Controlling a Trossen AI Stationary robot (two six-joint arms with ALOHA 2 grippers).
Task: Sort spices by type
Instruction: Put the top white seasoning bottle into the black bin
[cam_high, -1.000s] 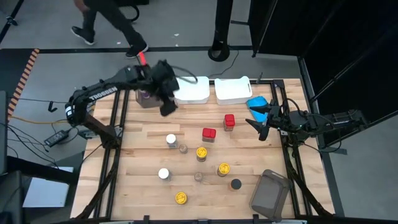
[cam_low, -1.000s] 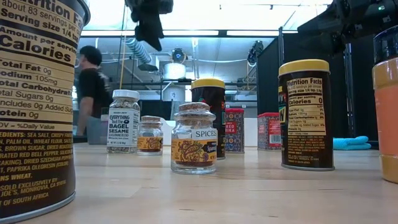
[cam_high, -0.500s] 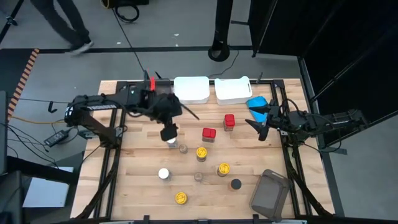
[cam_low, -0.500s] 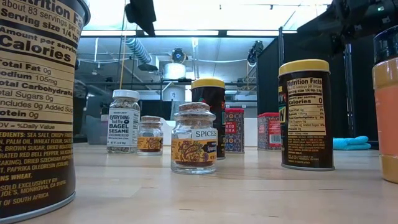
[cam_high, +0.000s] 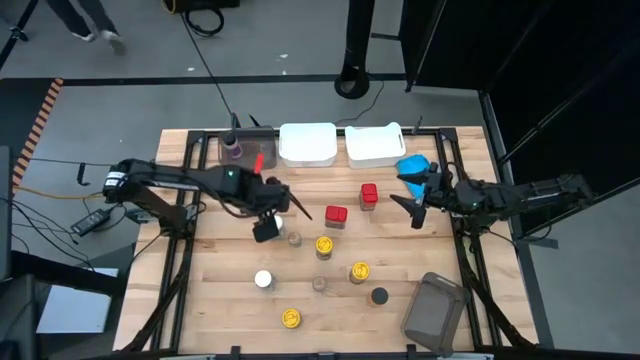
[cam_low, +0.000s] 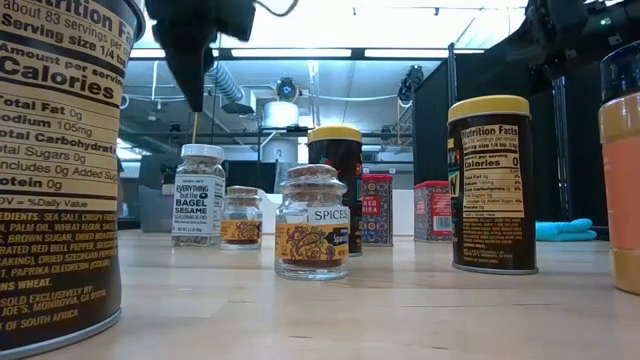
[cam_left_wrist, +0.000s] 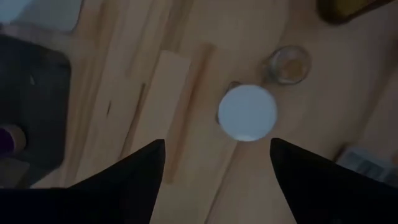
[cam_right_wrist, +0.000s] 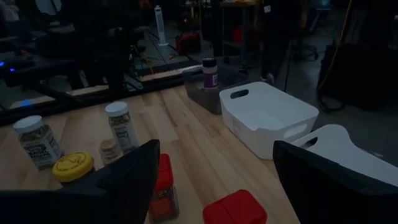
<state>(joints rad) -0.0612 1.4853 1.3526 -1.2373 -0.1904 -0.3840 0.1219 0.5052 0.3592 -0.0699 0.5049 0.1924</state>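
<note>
The grey bin holds one purple-capped jar; both white tubs look empty. The left gripper hovers over a white-capped jar — fingers spread, holding nothing. The right gripper waits open at the table's edge.

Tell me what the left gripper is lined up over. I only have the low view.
Observer: The left gripper is open above the white-capped jar. The left wrist view shows the lid between its fingers, not touched.
Operator: Anything crowding that jar?
Observer: A small clear jar stands close beside it.
Operator: Right arm?
Observer: The right gripper hangs open near the table's right edge by the blue cloth, holding nothing.
</note>
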